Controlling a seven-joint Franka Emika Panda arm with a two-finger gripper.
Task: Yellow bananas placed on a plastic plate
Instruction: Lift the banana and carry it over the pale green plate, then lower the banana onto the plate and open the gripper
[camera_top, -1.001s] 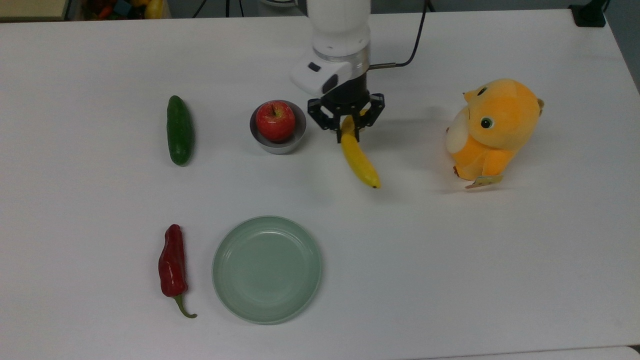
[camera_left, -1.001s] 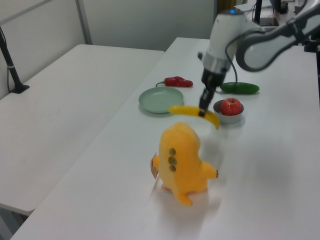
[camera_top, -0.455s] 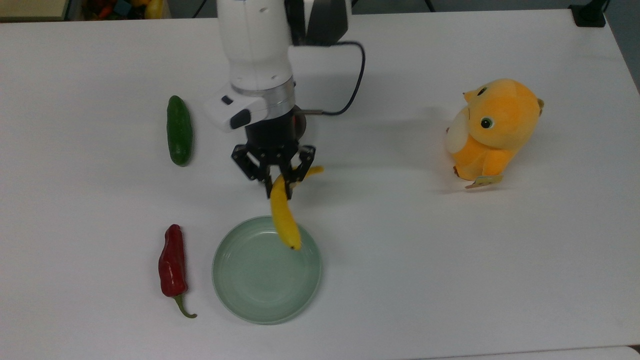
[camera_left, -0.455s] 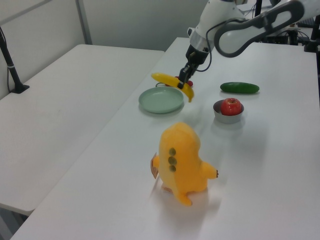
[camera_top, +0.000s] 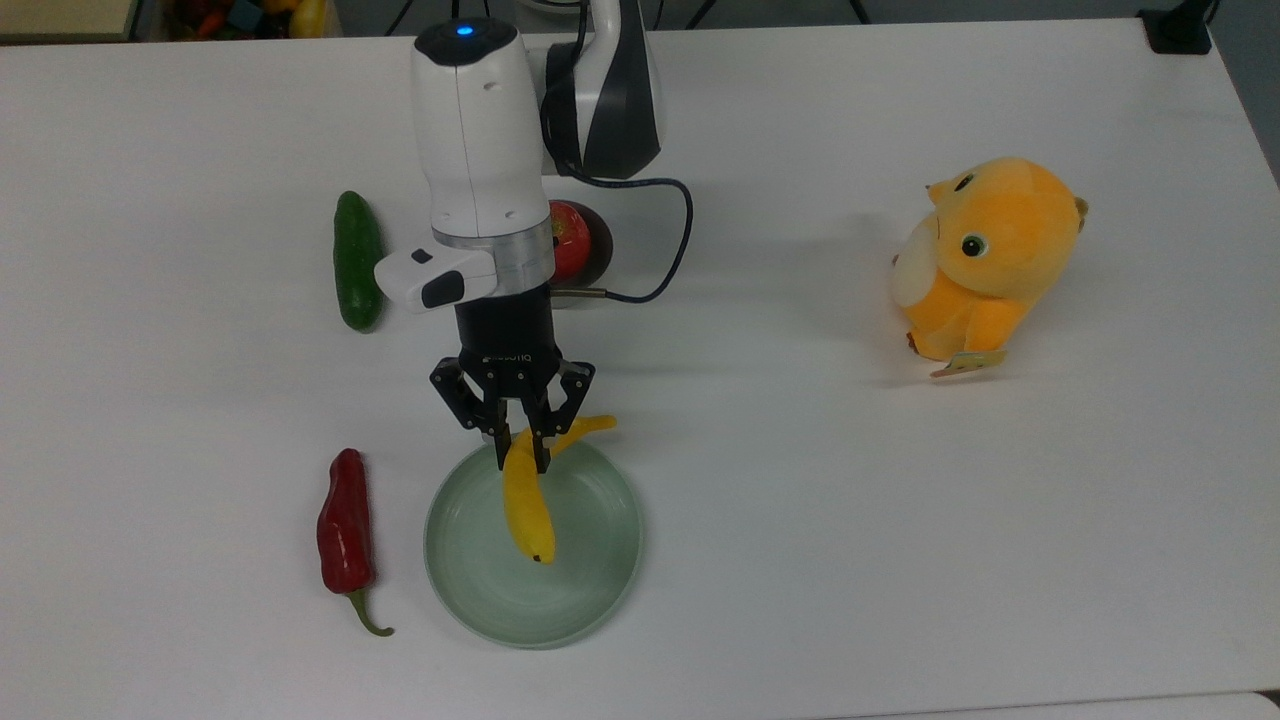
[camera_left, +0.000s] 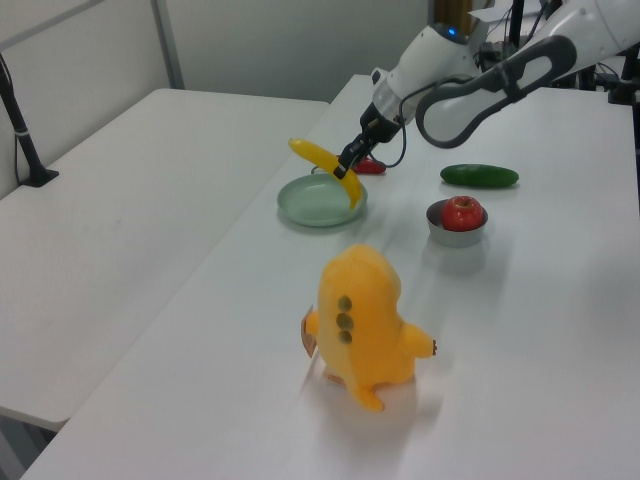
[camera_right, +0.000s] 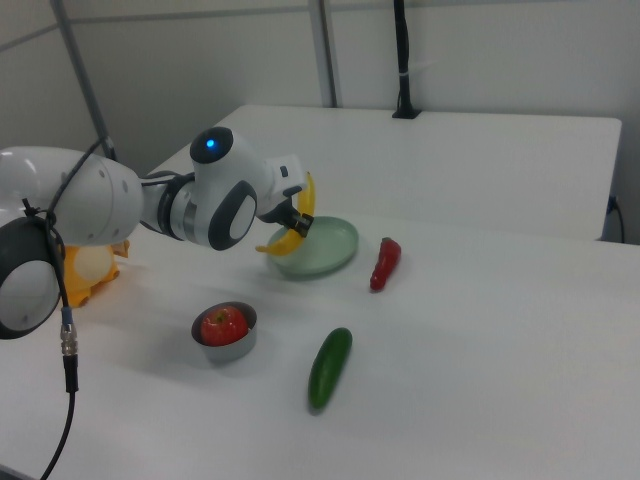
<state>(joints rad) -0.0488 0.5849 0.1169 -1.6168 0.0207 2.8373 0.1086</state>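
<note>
Top view — one banana pinched in jaws | one plate below | one cucumber — one chilli

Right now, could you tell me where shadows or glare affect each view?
Top view: soft shadows fall beside the plush toy and under the arm; the plastic plate shows faint sheen. Left view: a diffuse shadow lies under the toy. Right view: even light, no strong glare.

Apple half behind arm
</note>
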